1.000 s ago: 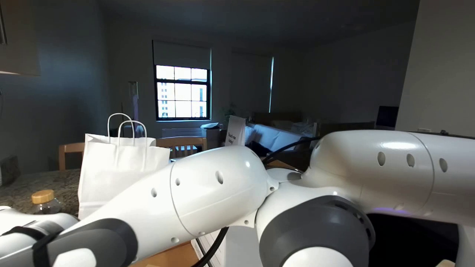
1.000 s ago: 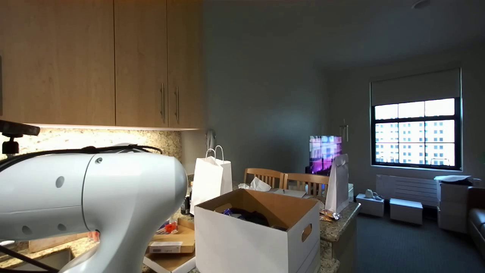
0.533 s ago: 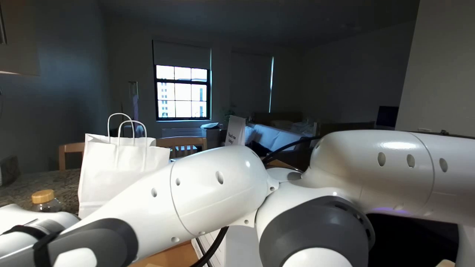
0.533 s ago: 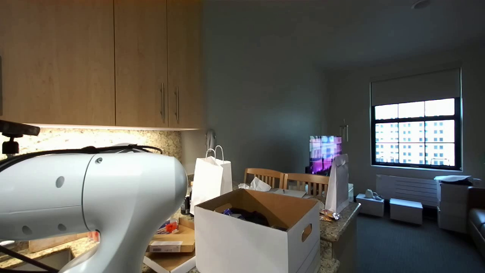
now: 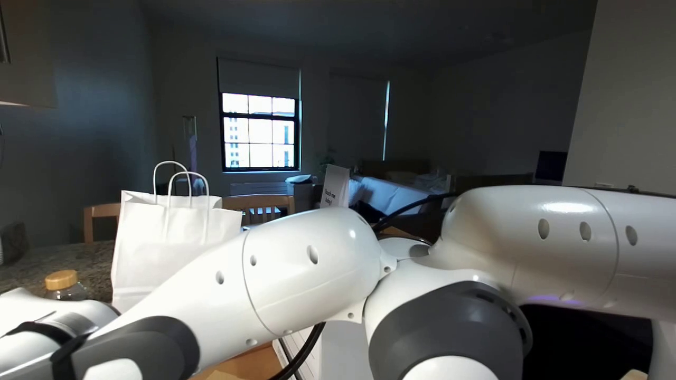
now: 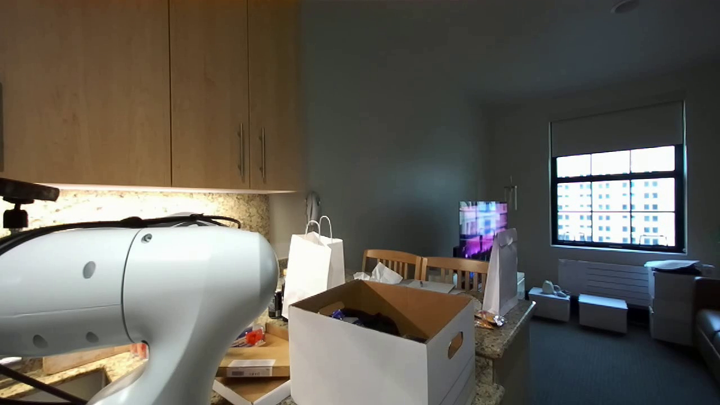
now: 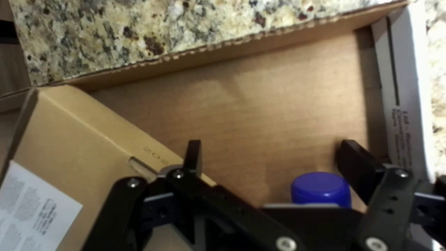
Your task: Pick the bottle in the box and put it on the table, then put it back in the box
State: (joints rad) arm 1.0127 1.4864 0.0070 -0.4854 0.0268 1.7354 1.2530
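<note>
Low in the wrist view, the black two-fingered hand (image 7: 271,150) is spread wide above a shallow brown cardboard tray (image 7: 264,111). At lower right, framed between the fingers (image 7: 360,162), a round blue plastic cap (image 7: 320,188) is seen in the tray, partly hidden by the hand; whether it tops the bottle cannot be told. At lower centre of an exterior view, the large white cardboard box (image 6: 360,360) is seen with dark contents (image 6: 377,322).
</note>
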